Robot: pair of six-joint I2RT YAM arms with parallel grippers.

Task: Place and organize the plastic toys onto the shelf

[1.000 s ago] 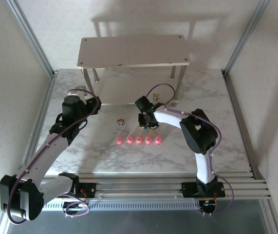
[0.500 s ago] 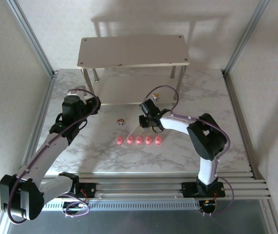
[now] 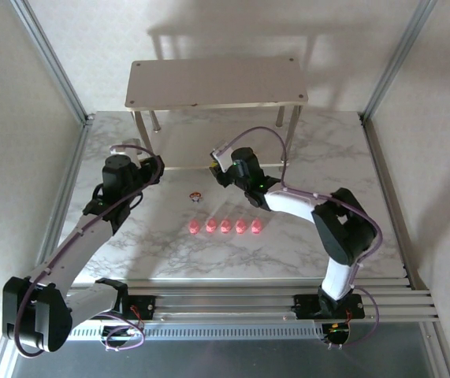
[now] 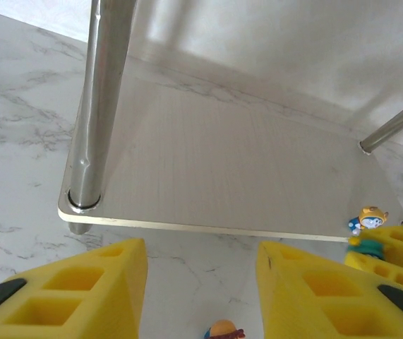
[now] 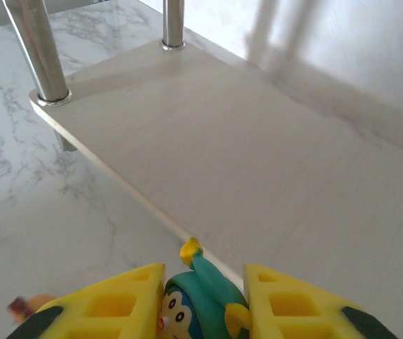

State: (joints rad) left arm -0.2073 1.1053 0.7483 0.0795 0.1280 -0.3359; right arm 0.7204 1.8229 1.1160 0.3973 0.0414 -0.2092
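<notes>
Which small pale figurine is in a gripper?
The teal-topped plastic figurine, clamped in the right gripper. The dark-red-topped one is on the marble table, the orange-topped one on the shelf's lower board.

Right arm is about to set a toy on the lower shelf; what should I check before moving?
1. Right gripper clamped on teal-topped toy: ok.
2. Lower shelf board ahead of it bare: ok.
3. Toy fully over the board, not its edge: cannot tell.
4. Left gripper open, empty, apart by the front leg: ok.
5. Pink toys shelved: not ok, on the table.
</notes>
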